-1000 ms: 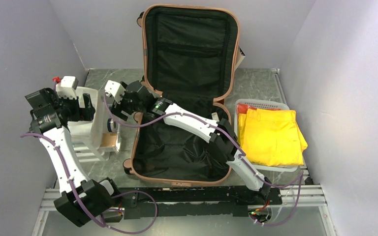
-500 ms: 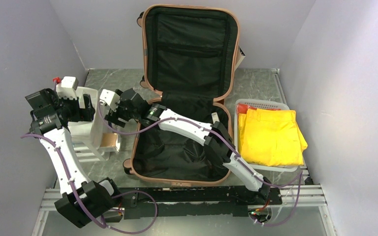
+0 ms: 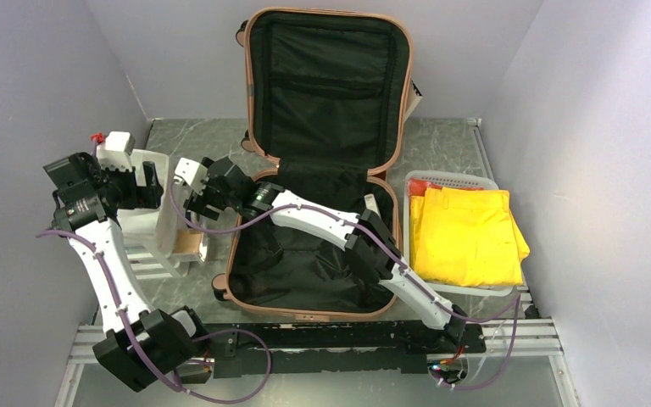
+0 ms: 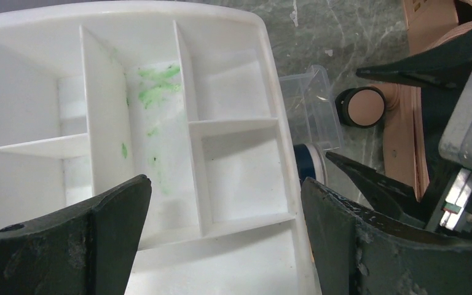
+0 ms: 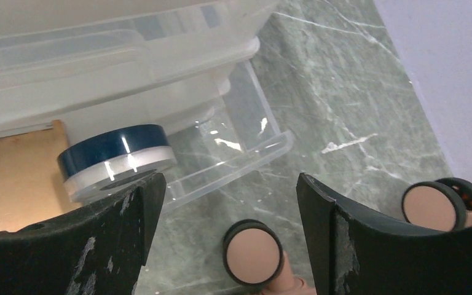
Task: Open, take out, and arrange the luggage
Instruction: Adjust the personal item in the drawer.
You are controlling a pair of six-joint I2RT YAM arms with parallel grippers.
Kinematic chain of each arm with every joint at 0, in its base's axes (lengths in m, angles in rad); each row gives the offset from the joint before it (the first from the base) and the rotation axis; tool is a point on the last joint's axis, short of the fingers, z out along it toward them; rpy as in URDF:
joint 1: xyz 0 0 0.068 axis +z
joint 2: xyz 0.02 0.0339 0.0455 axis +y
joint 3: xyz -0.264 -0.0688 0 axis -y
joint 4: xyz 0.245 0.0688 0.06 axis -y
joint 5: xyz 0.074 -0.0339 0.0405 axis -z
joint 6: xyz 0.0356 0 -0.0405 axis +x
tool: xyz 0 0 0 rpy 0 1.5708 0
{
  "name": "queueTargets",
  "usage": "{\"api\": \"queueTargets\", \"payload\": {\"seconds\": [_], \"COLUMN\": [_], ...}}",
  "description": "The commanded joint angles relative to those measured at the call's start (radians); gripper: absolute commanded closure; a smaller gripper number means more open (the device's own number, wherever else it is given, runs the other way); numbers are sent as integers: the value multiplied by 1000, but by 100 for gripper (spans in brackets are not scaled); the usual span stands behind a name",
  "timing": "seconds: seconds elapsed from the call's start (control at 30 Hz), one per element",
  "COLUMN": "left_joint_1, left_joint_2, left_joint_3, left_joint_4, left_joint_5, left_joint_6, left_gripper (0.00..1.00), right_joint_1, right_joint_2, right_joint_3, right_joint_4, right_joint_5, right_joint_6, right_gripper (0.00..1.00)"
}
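I see the luggage, a large salmon-pink hard-shell suitcase [image 3: 326, 51] with black fabric lining, lying open in the middle of the grey-green marbled tabletop [image 5: 344, 92]. Its lid stands upright against the back wall and its base lies flat in front of it. On my right wrist view two of its black wheels with salmon-pink hubs [image 5: 253, 252] show just below the fingers.

My right pincer [image 5: 230, 178] reaches across the base to the suitcase's left edge. It is spread open with nothing between its fingers. Ahead of it sit a clear plastic holder [image 5: 246, 141] and a round container with a dark blue band [image 5: 114, 157], both tucked under the edge of a white bin.

My left pincer [image 4: 224, 181] hangs over that bin, a white plastic tray with dividers [image 4: 101, 110] and green smears inside. It is open wide and grips nothing.

To the right of the suitcase, a white slotted basket [image 3: 449, 178] carries a folded yellow garment [image 3: 466, 233].
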Motion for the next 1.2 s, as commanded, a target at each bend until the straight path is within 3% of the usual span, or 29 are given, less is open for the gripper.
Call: {"api": "queueTargets", "payload": {"seconds": [0.0, 0.47, 0.8, 0.97, 1.17], "left_joint_1": [9, 21, 24, 24, 24], "left_joint_2": [11, -5, 13, 31, 92], "left_joint_3": [-17, -56, -20, 7, 86], "left_joint_4": [26, 26, 11, 5, -75], "left_joint_5": [5, 0, 8, 23, 111], "left_joint_6": [3, 20, 21, 11, 27], "left_gripper": [4, 4, 4, 4, 4], "right_joint_1": [5, 59, 40, -23, -140], "right_joint_2": [-13, 95, 34, -100, -231], "right_joint_3": [39, 206, 218, 204, 6], "right_joint_4": [-12, 54, -20, -105, -137], "right_joint_5": [-75, -70, -89, -200, -497], "right_joint_6": [32, 2, 29, 127, 333], "right_gripper": [17, 17, 14, 12, 12]}}
